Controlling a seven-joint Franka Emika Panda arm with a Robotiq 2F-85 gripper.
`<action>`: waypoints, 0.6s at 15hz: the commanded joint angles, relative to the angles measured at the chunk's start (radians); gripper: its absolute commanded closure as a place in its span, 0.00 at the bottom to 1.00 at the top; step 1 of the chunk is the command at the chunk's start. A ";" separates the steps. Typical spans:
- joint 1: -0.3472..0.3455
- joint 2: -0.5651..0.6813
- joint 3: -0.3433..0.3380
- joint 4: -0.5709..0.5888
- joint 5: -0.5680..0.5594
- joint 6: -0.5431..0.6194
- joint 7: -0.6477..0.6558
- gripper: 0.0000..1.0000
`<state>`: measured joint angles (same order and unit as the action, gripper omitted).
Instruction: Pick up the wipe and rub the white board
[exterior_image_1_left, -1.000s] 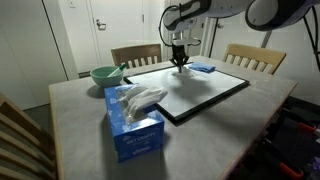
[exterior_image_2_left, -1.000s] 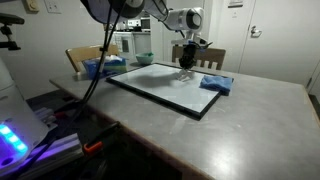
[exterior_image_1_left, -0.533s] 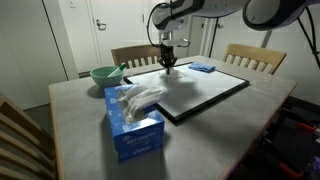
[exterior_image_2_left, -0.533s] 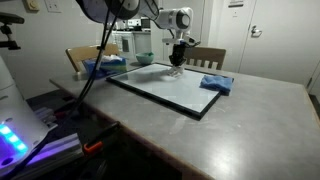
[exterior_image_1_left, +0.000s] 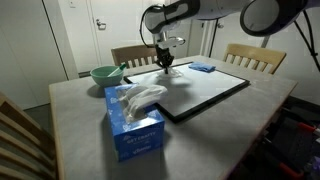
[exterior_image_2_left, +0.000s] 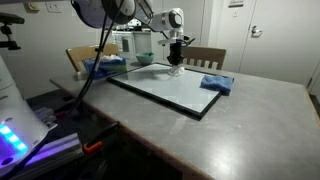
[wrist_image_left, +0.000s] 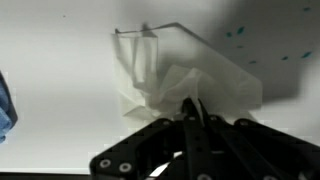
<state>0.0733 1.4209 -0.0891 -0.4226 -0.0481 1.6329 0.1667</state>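
Inspecting from the near edge: a blue cardboard tissue box stands on the grey tabletop. Behind it lies the white board, flat, smooth, black-framed, with faint blue marks. Along its far edge, toward the green bowl, my claw is clamped shut on the wipe, thin crumpled white tissue directly beneath the jaws and apparently touching the board. The board's long axis runs from there toward the folded blue cloth; I judge the rubbing stroke should follow it
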 joint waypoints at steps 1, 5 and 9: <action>-0.044 0.059 -0.044 -0.030 -0.022 0.053 0.070 1.00; -0.088 0.067 -0.032 -0.034 0.017 0.062 0.101 1.00; -0.069 0.061 0.044 -0.024 0.073 0.083 0.015 1.00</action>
<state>-0.0091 1.4224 -0.1088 -0.4225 -0.0260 1.6377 0.2332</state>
